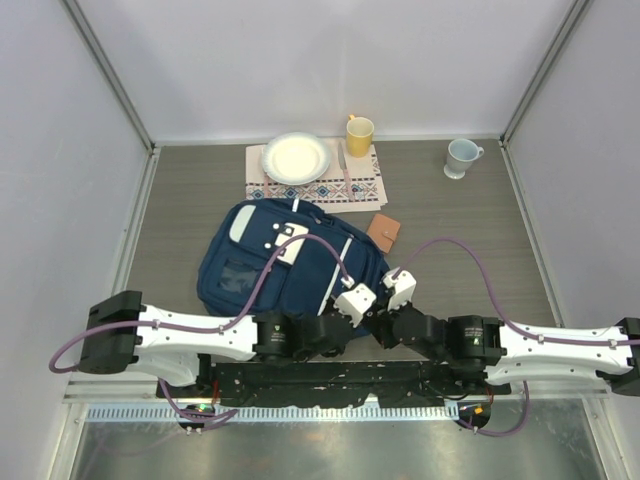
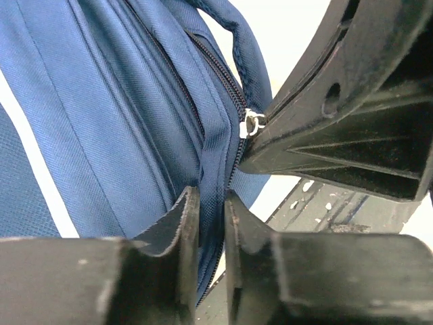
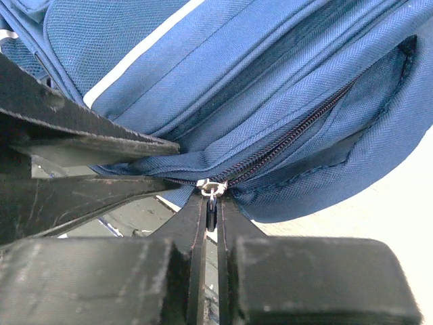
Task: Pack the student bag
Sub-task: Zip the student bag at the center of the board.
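Zipper pull (image 3: 212,187) sat pinched tight in the right claw (image 3: 212,203). The left claw (image 2: 211,203) squeezed blue cloth of the student bag (image 1: 225,262) beside it, on the table (image 1: 180,200).

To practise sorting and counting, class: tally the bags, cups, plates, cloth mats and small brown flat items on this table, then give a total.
Bags: 1, the student bag
Cups: 2, a yellow cup and a pale mug
Plates: 1, a white plate
Cloth mats: 1, a patterned mat
Small brown flat items: 1, perhaps a brown wallet
Total: 6
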Robot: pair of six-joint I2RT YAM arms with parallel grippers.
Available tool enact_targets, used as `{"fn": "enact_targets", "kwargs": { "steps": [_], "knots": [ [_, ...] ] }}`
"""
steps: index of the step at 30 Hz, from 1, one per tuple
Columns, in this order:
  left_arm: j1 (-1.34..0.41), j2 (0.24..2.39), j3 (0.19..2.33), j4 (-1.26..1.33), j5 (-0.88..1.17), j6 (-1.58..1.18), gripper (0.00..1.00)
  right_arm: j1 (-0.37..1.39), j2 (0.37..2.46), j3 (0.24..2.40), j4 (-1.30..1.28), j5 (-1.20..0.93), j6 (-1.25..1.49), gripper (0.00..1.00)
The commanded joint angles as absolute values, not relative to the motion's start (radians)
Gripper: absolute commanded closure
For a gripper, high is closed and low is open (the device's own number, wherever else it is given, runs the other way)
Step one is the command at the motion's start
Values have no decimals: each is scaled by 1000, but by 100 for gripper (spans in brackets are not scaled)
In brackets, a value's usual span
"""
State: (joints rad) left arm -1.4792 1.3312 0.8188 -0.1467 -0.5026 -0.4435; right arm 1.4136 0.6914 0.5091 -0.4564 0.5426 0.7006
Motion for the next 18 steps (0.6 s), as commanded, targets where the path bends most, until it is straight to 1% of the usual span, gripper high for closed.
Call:
{"fn": "enact_targets", "kwargs": {
  "steps": [1,3,9,13,18],
  "knots": [
    [-1483,1309,775,-132,-523,-475,89,1420,637,563,-374,598,686,99],
    [-1482,1305,767,-144,-526,-479,100,1420,629,561,-386,613,695,99],
    [-1483,1267,742,-227,-592,-523,100,1420,692,592,-503,624,794,99],
    [-1483,1224,715,-308,-630,-551,100,1420,776,629,-604,542,856,99],
    [-1483,1187,709,-405,-646,-609,100,1420,824,641,-629,433,864,99]
  ]
}}
